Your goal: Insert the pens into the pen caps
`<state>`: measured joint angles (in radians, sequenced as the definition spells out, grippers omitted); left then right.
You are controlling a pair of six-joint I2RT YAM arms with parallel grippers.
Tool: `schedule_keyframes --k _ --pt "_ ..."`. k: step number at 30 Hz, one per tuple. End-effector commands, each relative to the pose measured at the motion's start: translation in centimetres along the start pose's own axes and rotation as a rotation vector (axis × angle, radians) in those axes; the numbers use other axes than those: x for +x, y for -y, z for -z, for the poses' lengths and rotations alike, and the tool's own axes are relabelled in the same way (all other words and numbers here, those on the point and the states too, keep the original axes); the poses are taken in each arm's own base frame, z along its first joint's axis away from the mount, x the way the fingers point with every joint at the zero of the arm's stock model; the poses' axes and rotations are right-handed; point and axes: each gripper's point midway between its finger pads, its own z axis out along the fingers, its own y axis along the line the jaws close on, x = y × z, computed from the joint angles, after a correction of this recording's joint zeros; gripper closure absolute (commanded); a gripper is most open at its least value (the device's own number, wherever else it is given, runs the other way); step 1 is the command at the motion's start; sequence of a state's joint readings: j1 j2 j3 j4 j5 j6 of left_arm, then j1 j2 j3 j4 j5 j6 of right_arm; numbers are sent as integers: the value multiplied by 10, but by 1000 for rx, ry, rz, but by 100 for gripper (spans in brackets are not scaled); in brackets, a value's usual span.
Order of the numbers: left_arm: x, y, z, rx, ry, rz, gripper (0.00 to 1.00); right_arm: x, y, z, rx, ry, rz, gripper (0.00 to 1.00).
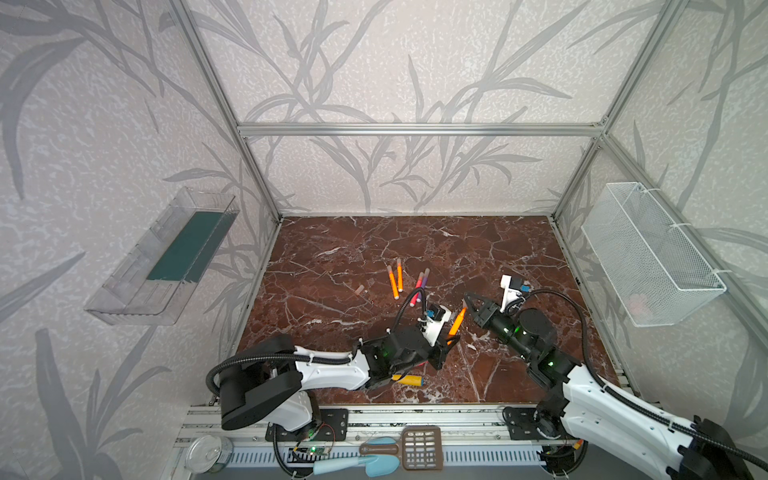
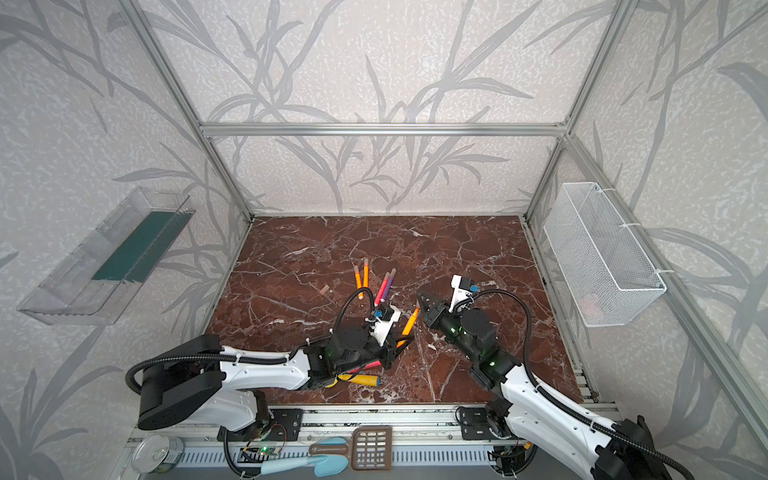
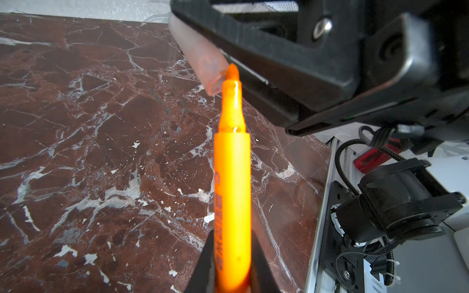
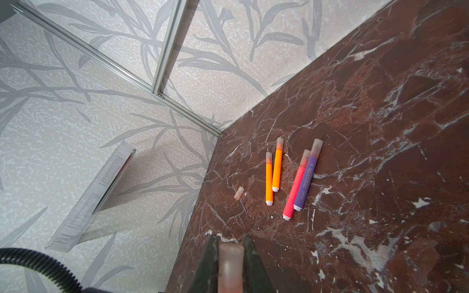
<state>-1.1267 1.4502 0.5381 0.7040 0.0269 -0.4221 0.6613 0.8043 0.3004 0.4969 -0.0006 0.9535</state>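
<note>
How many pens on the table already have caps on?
4: two orange pens side by side mid-table, a pink pen and a purple pen together just right of them. Another pink-red pen under the left arm is mostly hidden.

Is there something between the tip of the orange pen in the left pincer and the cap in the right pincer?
Nothing visible stands between them. The orange pen in the left pincer has its tip right at the open mouth of the cap held by the right pincer, not yet inside.

A robot lab test cell: aluminium frame (image 1: 419, 129), leaf-patterned wall panels (image 1: 374, 62), marble-look desk (image 1: 415, 241), two robot arms (image 1: 328, 368) bolted to a rail (image 1: 436, 417).
</note>
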Motion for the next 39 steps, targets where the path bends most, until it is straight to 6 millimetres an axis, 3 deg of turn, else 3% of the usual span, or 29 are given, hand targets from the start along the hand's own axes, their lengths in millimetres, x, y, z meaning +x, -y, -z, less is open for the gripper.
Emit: schedule_keyframes --k 1,16,33,39 --pt "-18 -1 -2 -1 43 16 100 -12 -22 -1 -54 29 -1 100" --pt "-18 0 -2 42 25 21 100 -24 -31 -10 -45 56 10 100" --pt "-23 -10 6 -8 53 27 100 -15 -35 -10 -74 24 -3 100" --pt "-32 -13 3 25 67 83 100 -1 -38 -11 -92 -10 10 100"
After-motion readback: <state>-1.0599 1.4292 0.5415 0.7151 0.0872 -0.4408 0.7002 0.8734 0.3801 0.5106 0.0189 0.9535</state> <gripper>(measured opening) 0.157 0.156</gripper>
